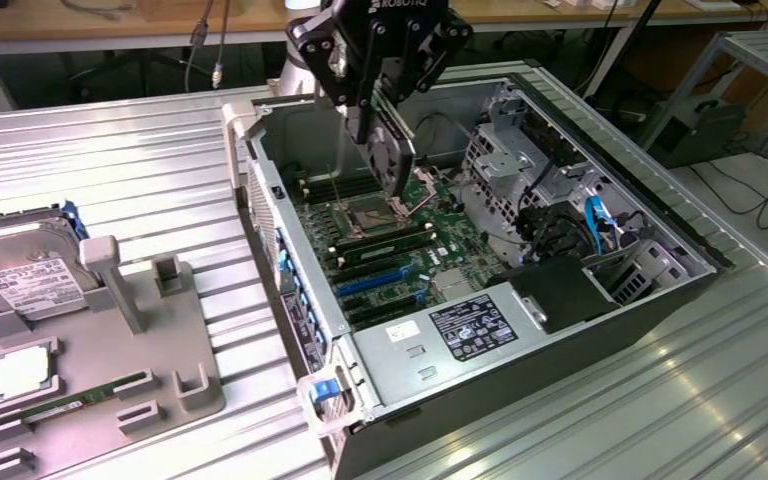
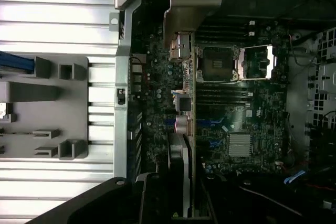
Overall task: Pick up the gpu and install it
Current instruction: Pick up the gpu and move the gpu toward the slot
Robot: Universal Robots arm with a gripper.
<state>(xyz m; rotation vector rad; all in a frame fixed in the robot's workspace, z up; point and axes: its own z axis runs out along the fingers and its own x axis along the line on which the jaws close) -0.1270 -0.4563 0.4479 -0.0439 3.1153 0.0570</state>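
Note:
My gripper (image 1: pixel 381 95) hangs over the open computer case (image 1: pixel 651 215), shut on the gpu (image 1: pixel 392 160). The card hangs on edge above the motherboard (image 1: pixel 398 250), over the area by the open CPU socket (image 1: pixel 373 213). In the wrist view the gpu (image 2: pixel 181 161) appears edge-on, with its black shroud, thin green board edge and silver bracket (image 2: pixel 184 19) pointing away from my gripper (image 2: pixel 181 203). Blue expansion slots (image 1: pixel 371 285) lie on the board, nearer the power supply than the card.
A grey holder tray (image 1: pixel 157 350) on the exterior view's left carries a hard drive (image 1: pixel 31 280) and a RAM stick (image 1: pixel 84 402). In the case sit the power supply (image 1: pixel 471 325), a drive cage (image 1: pixel 518 160) and blue cables (image 1: pixel 595 222). Ribbed metal table (image 1: pixel 131 170) surrounds everything.

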